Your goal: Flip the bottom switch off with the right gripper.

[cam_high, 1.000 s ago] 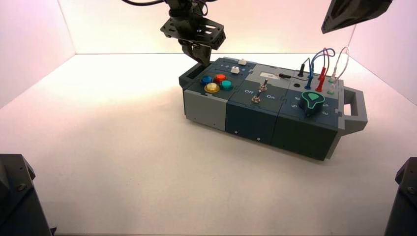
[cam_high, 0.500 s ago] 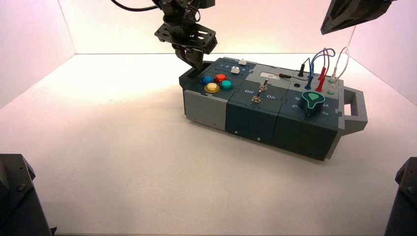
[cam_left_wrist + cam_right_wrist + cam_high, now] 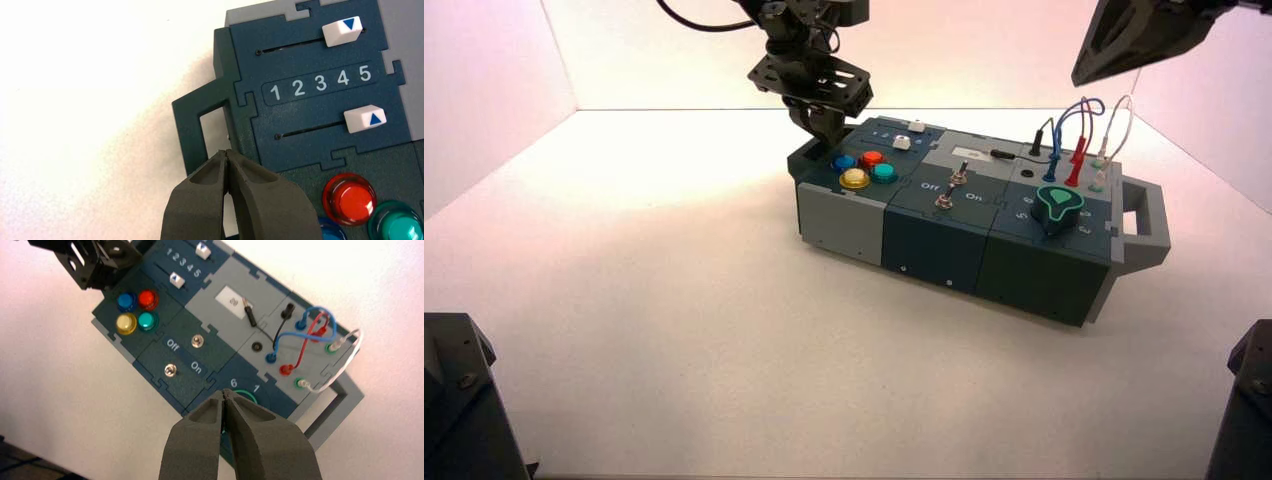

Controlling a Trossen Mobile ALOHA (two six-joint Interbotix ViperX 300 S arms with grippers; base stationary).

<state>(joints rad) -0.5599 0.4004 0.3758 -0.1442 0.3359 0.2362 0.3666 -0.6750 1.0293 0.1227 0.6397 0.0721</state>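
The bottom switch (image 3: 944,200) is a small silver toggle on the dark teal panel lettered "Off" and "On", nearer the box's front edge; it also shows in the right wrist view (image 3: 170,371). The identical top switch (image 3: 197,341) stands behind it. My right gripper (image 3: 226,394) is shut and empty, high above the green knob's dial, apart from the switches. Its fingers show at the high view's top right. My left gripper (image 3: 824,135) is shut and empty over the box's left handle (image 3: 192,122).
The box (image 3: 1034,270) stands turned on the white floor. It bears four coloured buttons (image 3: 864,168), two white sliders (image 3: 342,31) by the numbers 1 to 5, a green knob (image 3: 1058,205) and coloured wires (image 3: 1074,140). White walls stand all around.
My left gripper has shifted a little to the left and stays over the box's left end. My right gripper has moved slightly at the top right.
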